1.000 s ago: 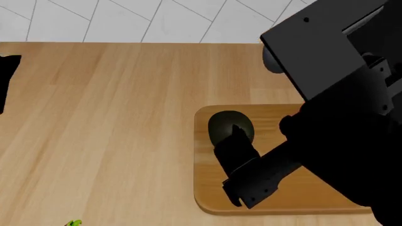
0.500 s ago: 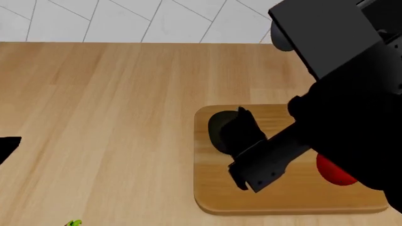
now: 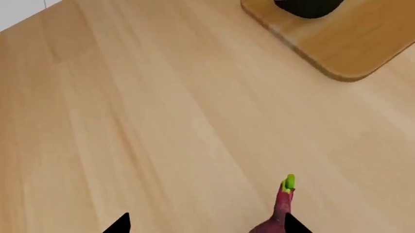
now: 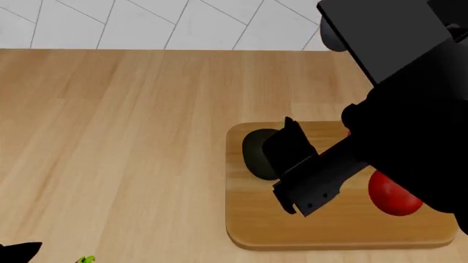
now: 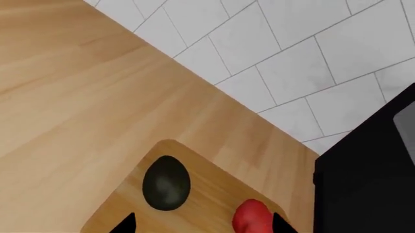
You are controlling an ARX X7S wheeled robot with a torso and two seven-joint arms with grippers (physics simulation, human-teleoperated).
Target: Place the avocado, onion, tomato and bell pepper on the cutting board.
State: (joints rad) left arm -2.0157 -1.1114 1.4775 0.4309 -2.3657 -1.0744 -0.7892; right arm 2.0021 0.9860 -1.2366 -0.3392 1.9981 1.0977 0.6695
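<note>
Right hand (image 4: 291,127) over the cutting board (image 4: 256,224) at centre right of the head frame, above the avocado (image 4: 256,149) and half hiding it. Spread apart, fingertips at the lower edge of the right wrist frame, nothing between them. Tomato (image 4: 393,193) lying on the board at right, well apart from the avocado, partly behind the arm. Left hand (image 3: 206,224) also spread and empty, low over the bare worktop (image 4: 117,137). Onion (image 3: 280,216) with its green sprout close against one fingertip (image 3: 295,224); contact impossible to tell.
</note>
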